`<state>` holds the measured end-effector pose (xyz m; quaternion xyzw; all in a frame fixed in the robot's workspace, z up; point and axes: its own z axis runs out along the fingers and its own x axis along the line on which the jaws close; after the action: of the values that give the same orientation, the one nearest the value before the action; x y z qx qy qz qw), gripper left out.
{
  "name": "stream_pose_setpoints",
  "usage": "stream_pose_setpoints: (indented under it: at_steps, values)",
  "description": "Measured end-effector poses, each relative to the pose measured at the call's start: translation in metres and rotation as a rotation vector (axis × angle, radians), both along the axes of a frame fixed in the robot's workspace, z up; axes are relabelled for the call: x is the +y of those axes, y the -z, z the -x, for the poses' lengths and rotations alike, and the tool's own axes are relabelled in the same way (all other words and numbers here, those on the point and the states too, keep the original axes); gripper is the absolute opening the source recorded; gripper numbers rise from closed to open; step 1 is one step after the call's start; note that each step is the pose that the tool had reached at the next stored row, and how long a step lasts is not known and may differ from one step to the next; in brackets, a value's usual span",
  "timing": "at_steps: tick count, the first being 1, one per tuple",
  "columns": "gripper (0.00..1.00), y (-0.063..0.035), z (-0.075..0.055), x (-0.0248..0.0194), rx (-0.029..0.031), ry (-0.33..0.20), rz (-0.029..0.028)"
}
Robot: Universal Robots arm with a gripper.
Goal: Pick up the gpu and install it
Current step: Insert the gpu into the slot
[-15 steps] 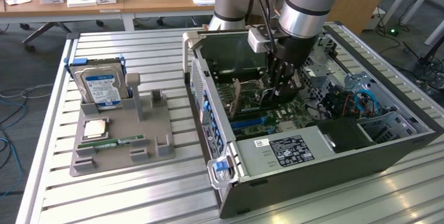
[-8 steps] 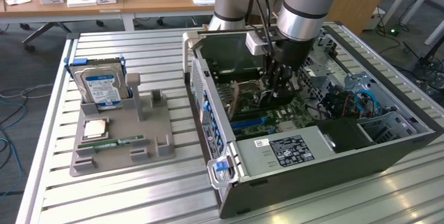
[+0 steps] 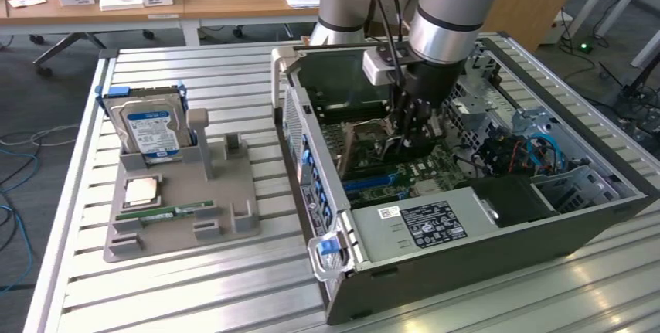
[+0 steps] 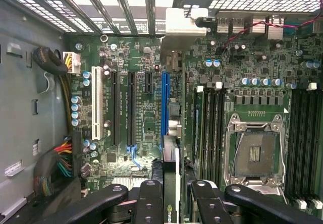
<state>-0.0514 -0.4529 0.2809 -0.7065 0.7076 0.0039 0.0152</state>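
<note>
computer case (image 3: 484, 256): lies open on the slatted table (image 3: 154, 294).
motherboard (image 4: 141, 108): inside the case, under the gripper.
gripper (image 3: 407, 132): down inside the case, jaws clamped on the gpu.
gpu (image 4: 170, 183): edge-on between the fingers, in line with the blue slot (image 4: 165, 103).

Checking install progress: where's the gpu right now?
The gpu is held in the gripper inside the open computer case on the exterior view's right; in the wrist view it stands edge-on along the blue slot.
</note>
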Motion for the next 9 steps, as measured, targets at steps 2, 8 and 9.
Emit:
stream_pose_setpoints:
  at_steps: [2,8,9]
  values:
    - [0.26,0.0009,0.0006,-0.0002,0.0001,0.0,0.0002]
    - [0.26,0.0027,0.0021,-0.0013,0.0,0.0,-0.0001]
    - [0.26,0.0029,0.0027,-0.0014,0.0001,0.0,0.0001]
